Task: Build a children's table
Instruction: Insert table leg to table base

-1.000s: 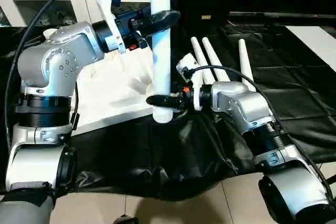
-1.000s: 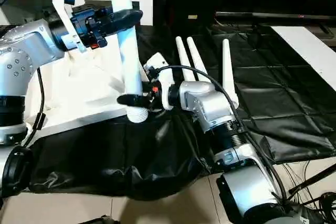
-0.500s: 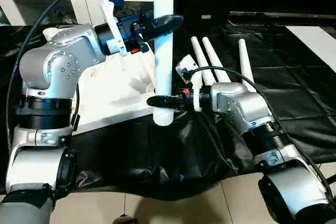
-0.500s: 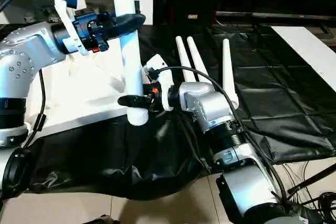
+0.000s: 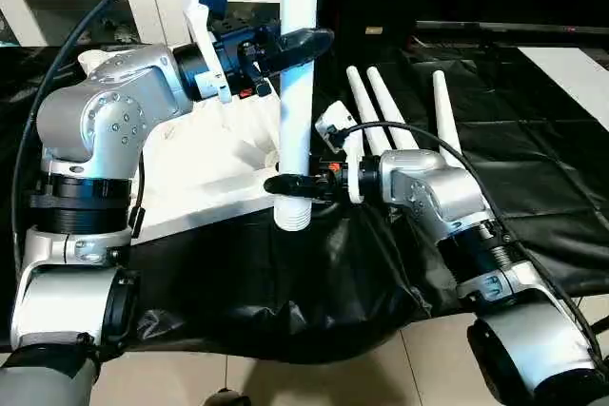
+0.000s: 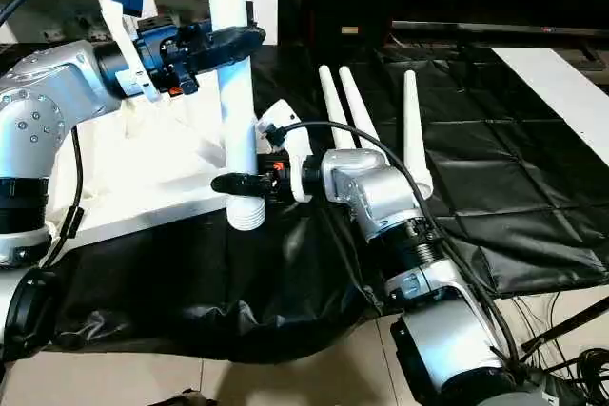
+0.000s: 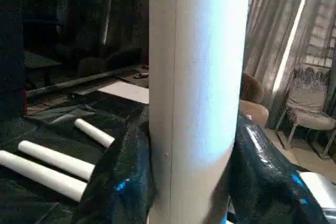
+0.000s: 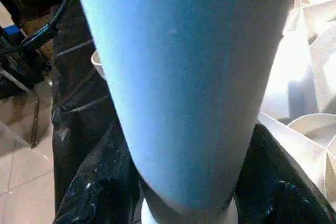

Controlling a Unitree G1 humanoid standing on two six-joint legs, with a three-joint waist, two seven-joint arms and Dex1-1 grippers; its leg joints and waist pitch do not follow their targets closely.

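A white table leg (image 5: pixel 296 92) stands upright just before the tabletop (image 5: pixel 205 164); the left claw (image 5: pixel 297 43) pinches it high, the right claw (image 5: pixel 290 184) pinches it above its ribbed end.

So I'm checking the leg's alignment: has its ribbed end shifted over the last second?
Barely: the held leg stands a touch more upright, ribbed end slightly left against the tabletop edge.

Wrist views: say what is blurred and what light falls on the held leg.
Left wrist view: the leg is soft with closeness, bluish sheen down its right side, black fingers glinting beside it. Right wrist view: the same leg is a blue-tinted blur, while the tabletop behind it is washed out bright.
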